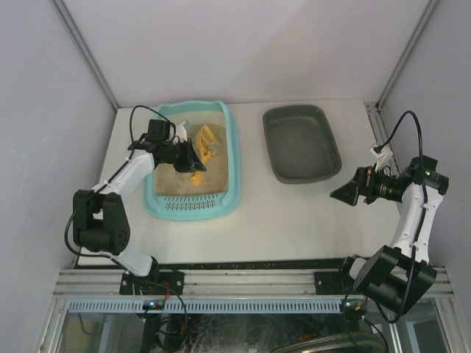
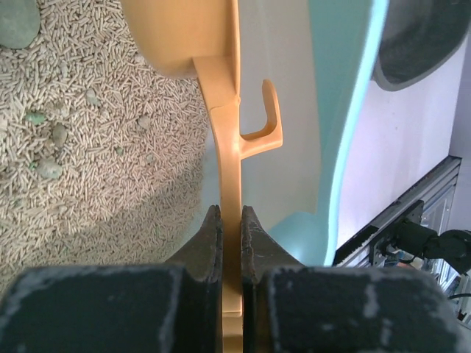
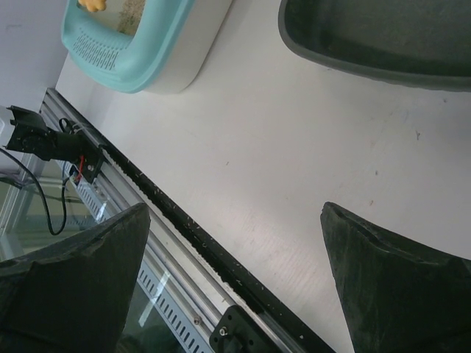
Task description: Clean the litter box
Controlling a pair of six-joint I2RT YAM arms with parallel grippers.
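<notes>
The light-teal litter box lies at the left of the table, with tan litter inside and a slotted grate strip at its near end. My left gripper hovers over the litter, shut on the handle of a yellow scoop. In the left wrist view the jaws pinch the flat handle. The scoop's bowl points away over the litter, close to the teal wall. Greenish-grey clumps lie in the litter. My right gripper hangs open over bare table at the right, holding nothing.
A dark grey tray sits right of the litter box, also seen from the right wrist. The table's near edge has a black-and-metal rail. White walls close in on three sides.
</notes>
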